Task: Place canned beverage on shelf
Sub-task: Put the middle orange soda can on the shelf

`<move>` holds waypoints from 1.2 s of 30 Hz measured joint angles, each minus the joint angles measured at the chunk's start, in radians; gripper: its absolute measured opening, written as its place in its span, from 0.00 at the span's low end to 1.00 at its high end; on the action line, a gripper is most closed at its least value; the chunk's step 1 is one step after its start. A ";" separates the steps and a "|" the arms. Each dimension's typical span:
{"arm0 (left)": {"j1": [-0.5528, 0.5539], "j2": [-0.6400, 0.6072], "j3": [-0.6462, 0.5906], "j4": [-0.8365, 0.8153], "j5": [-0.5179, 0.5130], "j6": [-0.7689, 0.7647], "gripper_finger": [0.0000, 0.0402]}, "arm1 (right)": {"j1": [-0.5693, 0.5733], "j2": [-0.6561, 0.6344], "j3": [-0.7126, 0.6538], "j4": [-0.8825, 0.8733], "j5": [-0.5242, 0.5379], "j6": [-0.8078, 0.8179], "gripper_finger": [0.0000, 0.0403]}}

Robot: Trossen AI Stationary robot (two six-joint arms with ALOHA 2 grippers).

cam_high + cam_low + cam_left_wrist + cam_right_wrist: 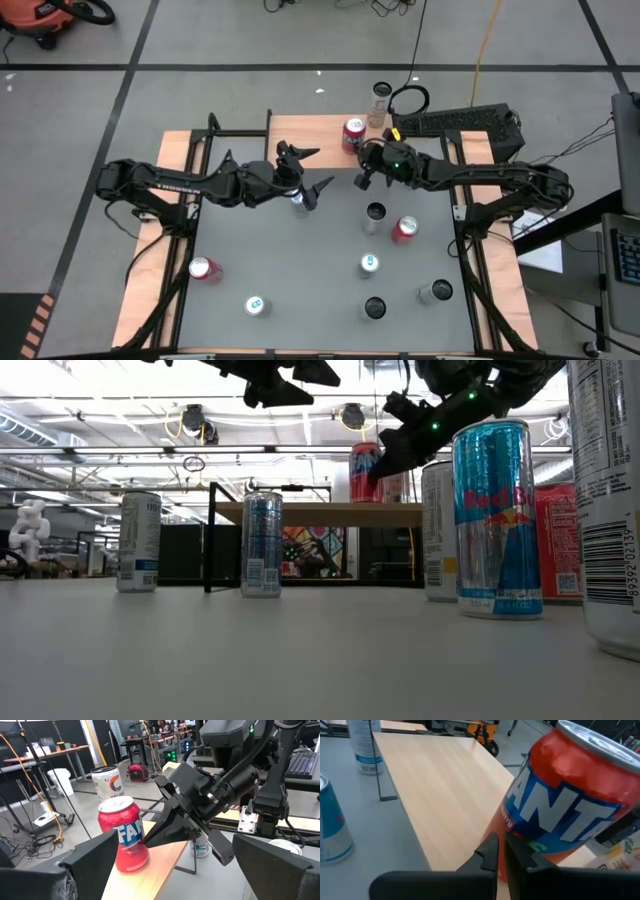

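Fingers of the right gripper (500, 851) are pressed together with nothing between them, their tips just beside the lower side of the red can (559, 802); whether they touch it is not clear. That can stands upright on the shelf (310, 128), at its right end. From above, the right gripper (364, 178) sits just near of the can (353, 134), and the dark wrist covers part of the shelf's near edge. In the low view the shelf top (300, 509) is a thin pale band, and the red can (365, 472) on it is half covered by the right gripper (385, 460).

The left gripper (312, 172) hangs over the table (280, 260) near of the shelf, jaws spread wide and holding nothing. One silver can (299, 201) stands right below it, mostly hidden by the fingers. In the left wrist view that arm's own fingers (85, 862) fill the lower corners, blurred, and the right gripper (150, 840) blocks part of the shelf (150, 875) beyond the red can (123, 834).

More cans stand on the table: a second red one (404, 229) right of centre, a red one (204, 269) near the left edge, and several silver or blue ones nearer. In the low view a blue and silver can (496, 518) stands close to the camera, and a can at the right edge (610, 500) is cut off. A pale can (379, 103) stands on the shelf behind the red one.
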 joint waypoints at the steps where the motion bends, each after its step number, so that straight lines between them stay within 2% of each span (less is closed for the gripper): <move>1: 0.002 0.006 0.000 0.002 0.000 0.000 0.98 | -0.004 0.000 0.000 0.004 0.000 0.000 0.00; 14: 0.009 0.040 0.000 0.017 -0.001 -0.024 0.98 | -0.039 0.066 0.002 0.092 -0.002 -0.020 0.00; 25: 0.009 0.040 0.000 0.002 -0.045 -0.024 0.98 | 0.003 0.033 0.018 0.078 0.001 -0.016 0.00; 30: 0.008 0.040 0.000 -0.017 -0.051 -0.022 0.98 | 0.068 0.035 0.018 0.065 0.109 -0.135 0.00; 36: 0.005 0.034 0.000 -0.083 -0.116 -0.026 0.98 | 0.084 0.044 0.018 0.057 0.163 -0.204 0.00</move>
